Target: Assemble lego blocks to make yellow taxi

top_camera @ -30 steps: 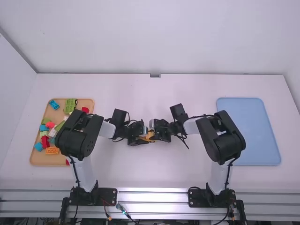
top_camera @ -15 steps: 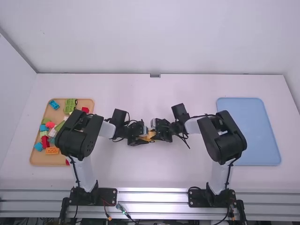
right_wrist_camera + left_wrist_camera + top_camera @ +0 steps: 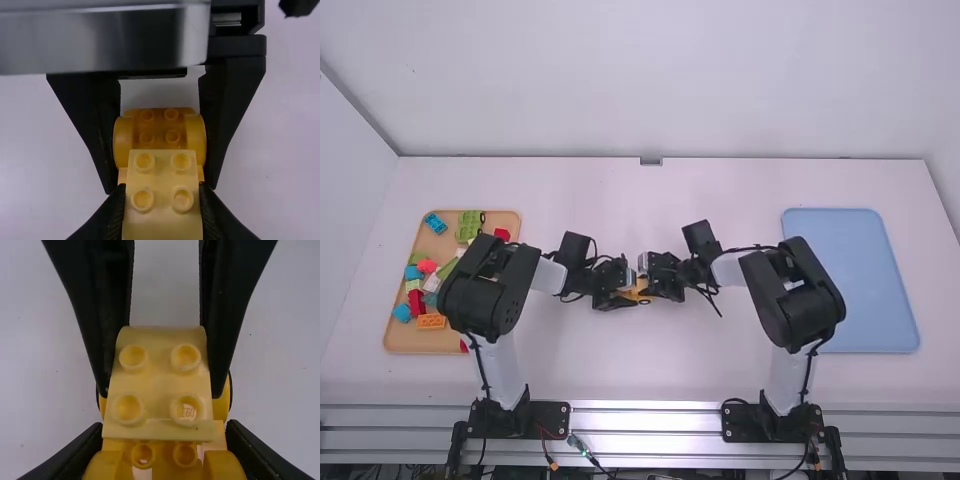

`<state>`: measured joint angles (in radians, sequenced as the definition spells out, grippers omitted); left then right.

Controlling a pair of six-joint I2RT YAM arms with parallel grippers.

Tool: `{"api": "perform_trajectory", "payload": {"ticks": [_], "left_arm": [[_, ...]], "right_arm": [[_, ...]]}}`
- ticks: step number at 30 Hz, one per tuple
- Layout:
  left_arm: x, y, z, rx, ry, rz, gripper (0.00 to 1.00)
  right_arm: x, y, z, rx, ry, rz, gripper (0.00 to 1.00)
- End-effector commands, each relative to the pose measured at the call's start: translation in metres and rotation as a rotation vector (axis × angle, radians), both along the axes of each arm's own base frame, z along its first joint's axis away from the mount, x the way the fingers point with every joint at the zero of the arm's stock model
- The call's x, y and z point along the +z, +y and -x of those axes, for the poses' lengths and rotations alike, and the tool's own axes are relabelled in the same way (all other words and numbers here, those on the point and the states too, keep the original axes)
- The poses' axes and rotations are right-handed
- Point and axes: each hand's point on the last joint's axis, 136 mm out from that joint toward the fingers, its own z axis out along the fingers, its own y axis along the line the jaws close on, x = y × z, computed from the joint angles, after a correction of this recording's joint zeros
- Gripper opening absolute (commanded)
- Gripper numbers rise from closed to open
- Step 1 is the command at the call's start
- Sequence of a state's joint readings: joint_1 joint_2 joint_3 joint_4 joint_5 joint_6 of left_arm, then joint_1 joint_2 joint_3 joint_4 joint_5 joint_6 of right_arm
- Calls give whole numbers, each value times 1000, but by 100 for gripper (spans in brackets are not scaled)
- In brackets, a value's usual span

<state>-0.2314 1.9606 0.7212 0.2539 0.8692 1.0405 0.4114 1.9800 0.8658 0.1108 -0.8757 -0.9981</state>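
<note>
Near the table's middle, my left gripper and my right gripper meet around a yellow car. In the left wrist view, my left gripper is shut on the orange-yellow car base, whose rounded parts stick out at both sides. A pale yellow studded brick overlaps the base, between the other arm's black fingers. In the right wrist view, my right gripper is shut on that pale brick, with the car base beyond it. Whether its studs are fully seated, I cannot tell.
At the left, a wooden tray holds several loose bricks, among them an orange brick, a green piece and a blue piece. A blue tray lies at the right.
My right arm shifted slightly right, then back left to nearly where it was. The left arm and its hold on the car have stayed still.
</note>
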Motion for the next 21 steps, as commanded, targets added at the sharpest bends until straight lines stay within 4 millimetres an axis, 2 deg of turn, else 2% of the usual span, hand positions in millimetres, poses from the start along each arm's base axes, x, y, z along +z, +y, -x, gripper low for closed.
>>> {"api": "perform_trajectory", "payload": {"ticks": [1,21], "left_arm": [[-13,3,10,5,51,-28,27],[-13,3,10,6,47,-27,27]], "right_arm": [[-14,-17,-13,-76,-19,105,0],[-17,-26,-12,-89,7,116,2]]}}
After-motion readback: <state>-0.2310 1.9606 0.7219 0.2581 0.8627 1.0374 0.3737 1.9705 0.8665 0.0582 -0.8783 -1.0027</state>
